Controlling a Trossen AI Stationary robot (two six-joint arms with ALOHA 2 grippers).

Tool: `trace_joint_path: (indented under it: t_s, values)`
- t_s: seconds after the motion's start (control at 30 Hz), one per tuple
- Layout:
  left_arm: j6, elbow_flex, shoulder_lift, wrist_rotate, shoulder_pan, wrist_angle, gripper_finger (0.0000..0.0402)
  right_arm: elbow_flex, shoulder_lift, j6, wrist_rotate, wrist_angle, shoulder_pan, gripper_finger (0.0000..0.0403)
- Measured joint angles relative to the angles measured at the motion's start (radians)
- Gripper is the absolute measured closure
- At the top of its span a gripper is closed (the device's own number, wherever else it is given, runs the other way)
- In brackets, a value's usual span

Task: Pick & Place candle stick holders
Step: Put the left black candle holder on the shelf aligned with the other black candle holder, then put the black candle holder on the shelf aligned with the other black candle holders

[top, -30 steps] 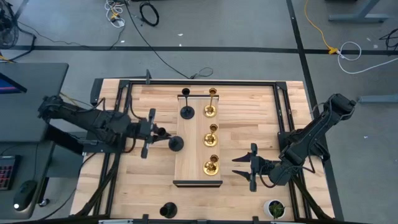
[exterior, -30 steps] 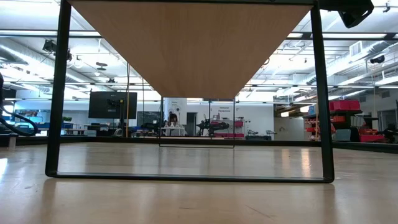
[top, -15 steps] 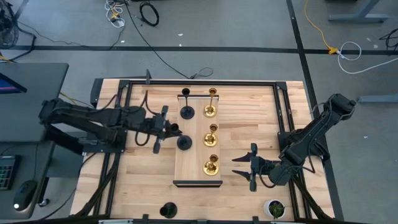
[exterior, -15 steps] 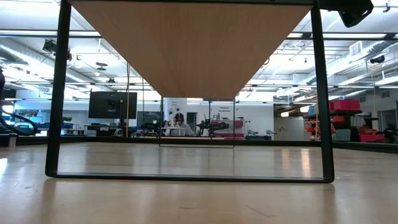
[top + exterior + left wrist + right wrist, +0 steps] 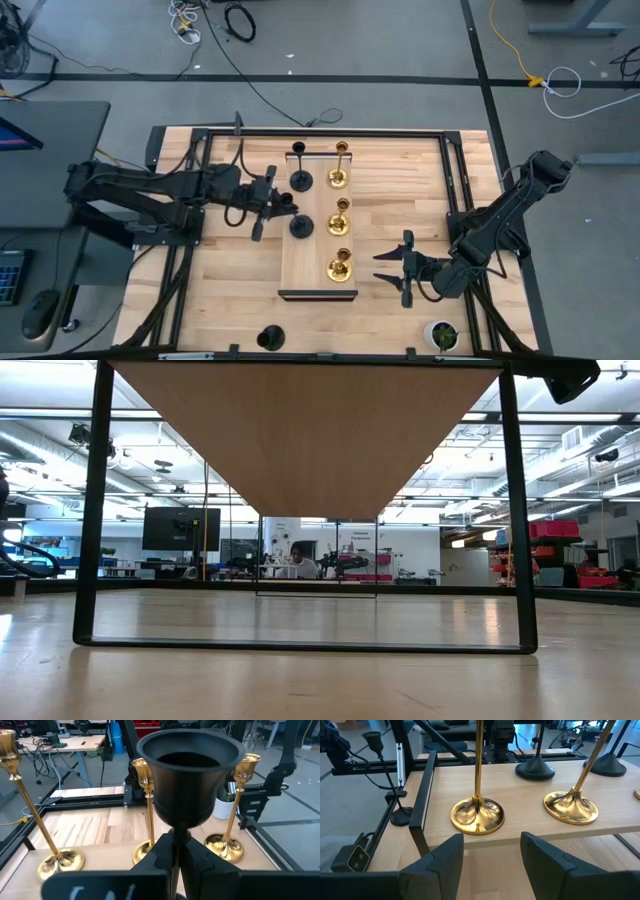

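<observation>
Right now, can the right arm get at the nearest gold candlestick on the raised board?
Probably yes. The right claw stands open beside the board, facing the gold candlestick, with only bare wood between them. The left claw, shut on a black candlestick, is farther up the board.

Held black candlestick [image 5: 187, 785], stem hidden behind shut jaws; gold candlestick [image 5: 477, 815] cup cut off.

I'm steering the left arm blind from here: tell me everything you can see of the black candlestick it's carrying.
The black candlestick looks like matte dark metal: a wide flared cup on a thin stem, with a round base. The left gripper is shut on the stem just under the cup. The base sits over the left edge of the raised board, beside the middle gold candlestick; whether it touches the board can't be told.
</observation>
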Motion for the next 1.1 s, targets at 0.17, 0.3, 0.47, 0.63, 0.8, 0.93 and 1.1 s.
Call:
trace_joint_path:
  t_s: [0.17, 0.3, 0.47, 0.63, 0.8, 0.93, 1.1]
  values:
    - [-0.005, 0.002, 0.016, 0.004, 0.011, 0.009, 0.0388, 0.0, 0.0, 0.0, 0.0, 0.0, 0.0, 0.0207]
    - [-0.007, 0.002, 0.016, 0.028, 0.011, 0.006, 0.0386, 0.0, 0.0, 0.0, 0.0, 0.0, 0.0, 0.0207]
    - [-0.016, 0.001, 0.015, 0.035, 0.011, -0.014, 0.0358, 0.0, 0.0, 0.001, -0.001, 0.0, 0.0, 0.0207]
    - [-0.017, -0.002, 0.016, 0.035, 0.011, -0.012, 0.0331, 0.0, 0.0, 0.003, -0.002, 0.0, 0.0, 0.0207]
    - [-0.017, -0.002, 0.017, 0.035, 0.01, -0.008, 0.0309, 0.0, 0.0, 0.003, -0.003, 0.0, 0.0, 0.0207]
    - [-0.017, -0.002, 0.017, 0.035, 0.01, -0.012, 0.0292, 0.0, 0.0, 0.004, -0.003, 0.0, 0.0, 0.0207]
    - [-0.011, -0.002, 0.011, 0.035, 0.01, -0.018, 0.0277, 0.0, 0.0, 0.004, -0.003, 0.0, 0.0, 0.0207]
